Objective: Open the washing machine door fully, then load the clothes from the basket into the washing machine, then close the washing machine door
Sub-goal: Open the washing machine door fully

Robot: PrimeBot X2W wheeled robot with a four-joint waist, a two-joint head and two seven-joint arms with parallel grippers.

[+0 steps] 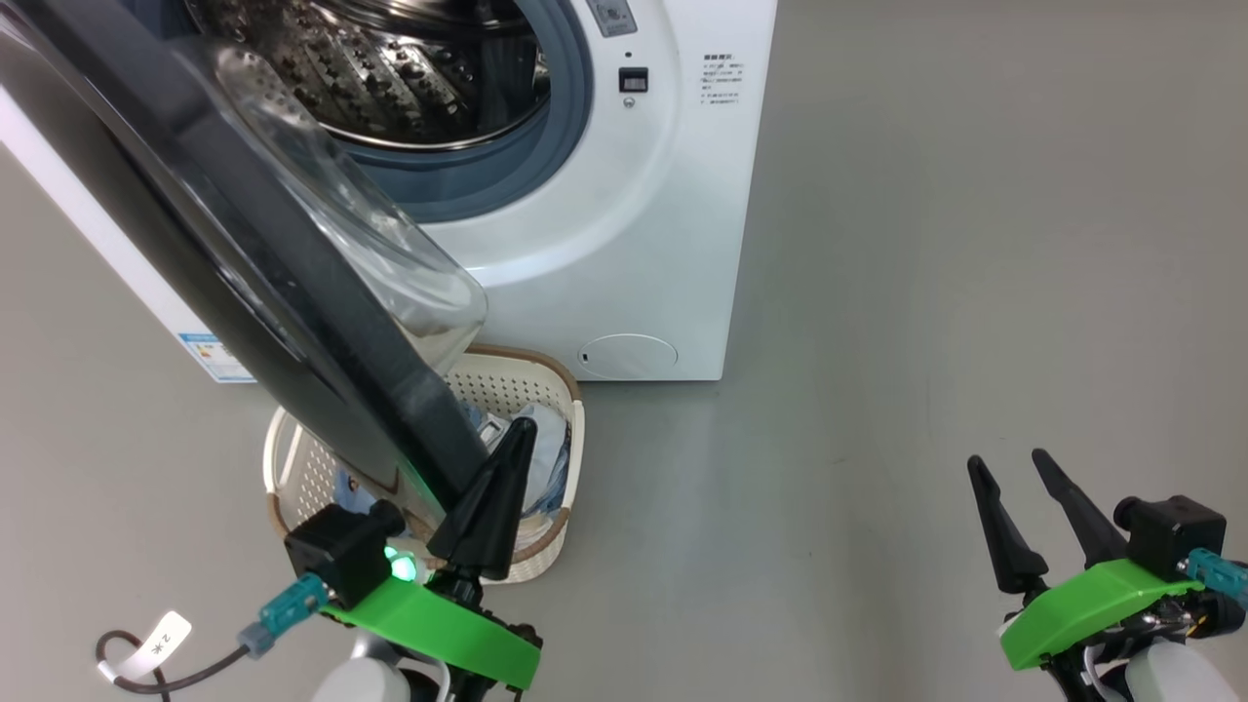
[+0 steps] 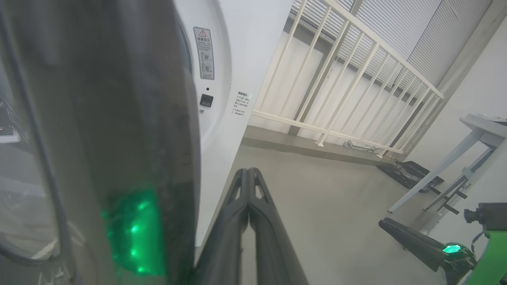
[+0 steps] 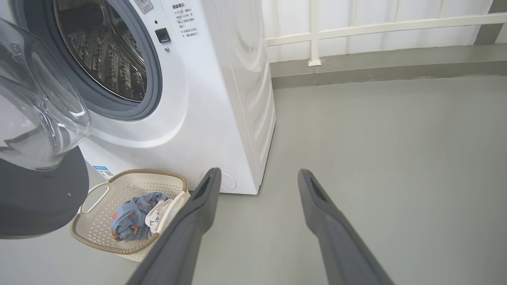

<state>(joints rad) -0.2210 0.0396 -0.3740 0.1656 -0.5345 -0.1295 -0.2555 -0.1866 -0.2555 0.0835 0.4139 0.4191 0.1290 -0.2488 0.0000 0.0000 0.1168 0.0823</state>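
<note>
The door [image 1: 292,292] stands swung out from the washer [image 1: 624,214]. Its black rim crosses the head view on a slant & the clear glass bowl [image 1: 341,214] bulges toward the drum [image 1: 409,68]. The drum is steel w/ a grey seal [image 1: 507,166] around it.

The basket [image 1: 531,390] sits on the floor [image 1: 926,244], close to the washer's front, near the round cap [image 1: 627,356] & the blue label [image 1: 210,356]. In the head view the door's lower edge covers part of it. The clothes [image 3: 134,213] lie inside: one blue piece w/ small prints & one white piece.

L gripper [image 1: 520,434] is clenched, fingers pressed together w/ nothing between them, just beside the door's lower rim. If it touches the rim I cannot tell. Its green light reflects on the glossy rim.

R gripper [image 1: 1006,458] is released, fingers spread wide, over bare floor well apart from the washer.

The floor is smooth grey. Behind the washer runs a white railing [image 2: 348,79] on a low kerb. To the side stand the legs of a pale table [image 2: 475,138] & a dark flat thing [image 2: 408,174] on the floor, too small to tell.
</note>
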